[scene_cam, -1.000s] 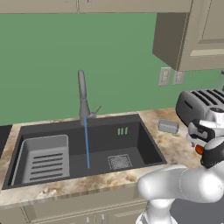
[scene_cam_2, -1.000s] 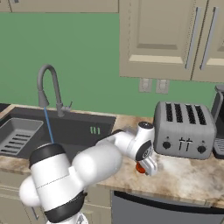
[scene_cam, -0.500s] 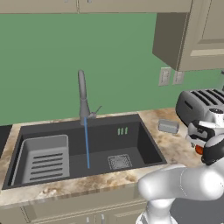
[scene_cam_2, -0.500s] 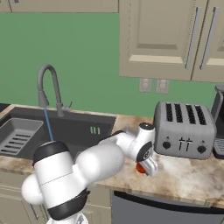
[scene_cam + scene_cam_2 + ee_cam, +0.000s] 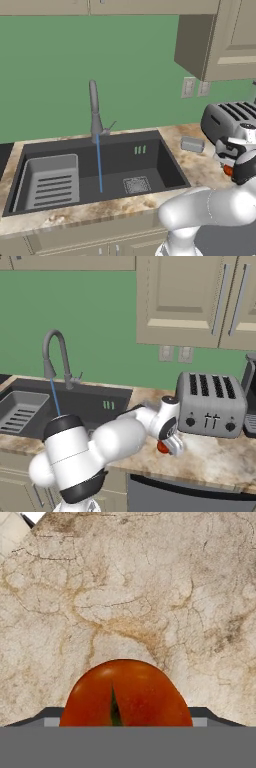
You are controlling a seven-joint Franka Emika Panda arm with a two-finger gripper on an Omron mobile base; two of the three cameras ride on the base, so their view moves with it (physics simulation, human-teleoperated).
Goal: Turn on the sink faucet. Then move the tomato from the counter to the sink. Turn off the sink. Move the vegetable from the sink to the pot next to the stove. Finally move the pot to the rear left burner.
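The red tomato (image 5: 125, 692) lies on the beige marble counter (image 5: 150, 587) in front of the toaster, small in the right base view (image 5: 162, 447) and half hidden by my arm in the left base view (image 5: 227, 170). My gripper (image 5: 125, 716) points down over it, one dark fingertip (image 5: 50, 714) against each side, shut on the tomato (image 5: 170, 445). The faucet (image 5: 93, 107) is running: a thin blue stream (image 5: 99, 165) falls into the dark sink (image 5: 167, 155). The pot and stove are out of view.
A silver toaster (image 5: 212, 403) stands right behind the gripper. A small grey block (image 5: 192, 145) lies on the counter right of the sink. A grey drying rack (image 5: 50, 180) sits in the sink's left half. Wall cabinets (image 5: 190, 301) hang overhead.
The arm has hardly moved; the gripper stays low over the tomato by the toaster. Water keeps running.
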